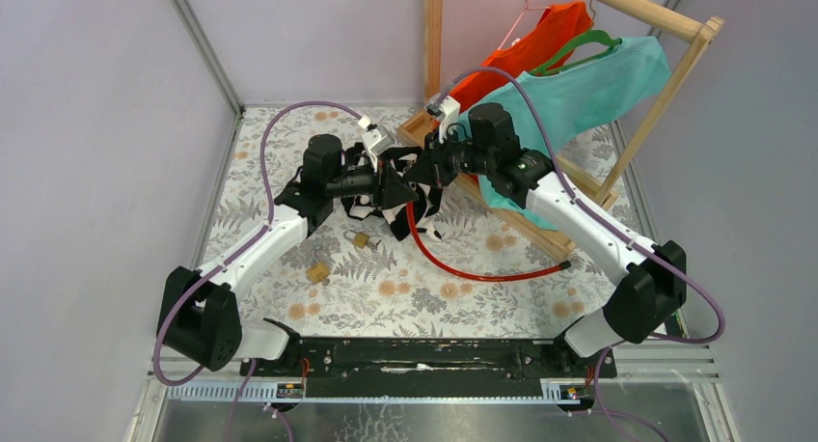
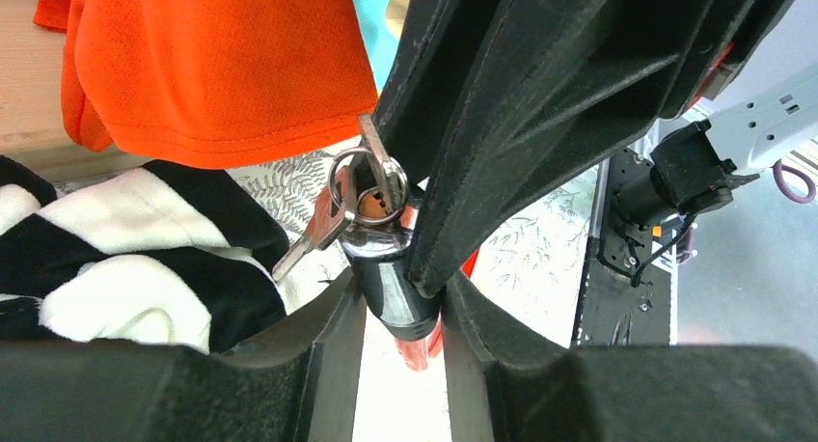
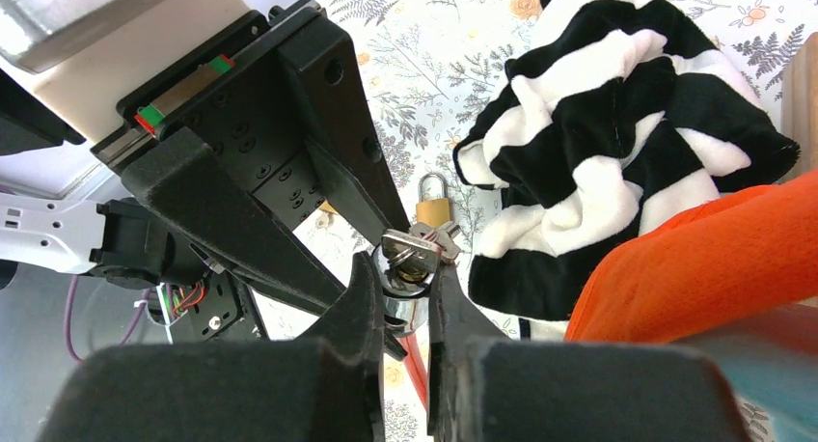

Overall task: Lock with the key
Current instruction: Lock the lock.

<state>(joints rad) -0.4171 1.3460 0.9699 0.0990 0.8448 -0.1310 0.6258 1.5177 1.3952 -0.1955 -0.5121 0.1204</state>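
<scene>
From above, the two arms meet over the middle of the table (image 1: 434, 302). The left gripper (image 1: 395, 185) and the right gripper (image 1: 422, 176) come nose to nose just above a striped cloth (image 1: 372, 210). The red cable (image 1: 463, 265) of the cable lock (image 1: 409, 193) loops away from them across the table towards the right arm. The lock's head is held up between the two tips, clear of the table.

From the left wrist, the left gripper is clamped on the lock's dark barrel, one finger on each side, with the red cable showing just below. The key (image 2: 378, 162) sits in the keyhole on the barrel's end face. A key ring (image 2: 340, 177) and a spare key (image 2: 311, 237) hang off to one side. The right gripper's fingers come in from the upper right, their tips on the barrel below the key.

From the right wrist, the right gripper's fingers are drawn in narrowly around the barrel, and the key's head stands free above their tips. A brass padlock (image 3: 433, 208) lies on the table beyond, apart from all this.

The step to come looks to me like the turn. To do it well, one gripper should hold the barrel dead steady while the other wrist rolls about the key's own axis. No sideways pull, or the key may bind or slip. The dangling spare could snag a finger.
</scene>
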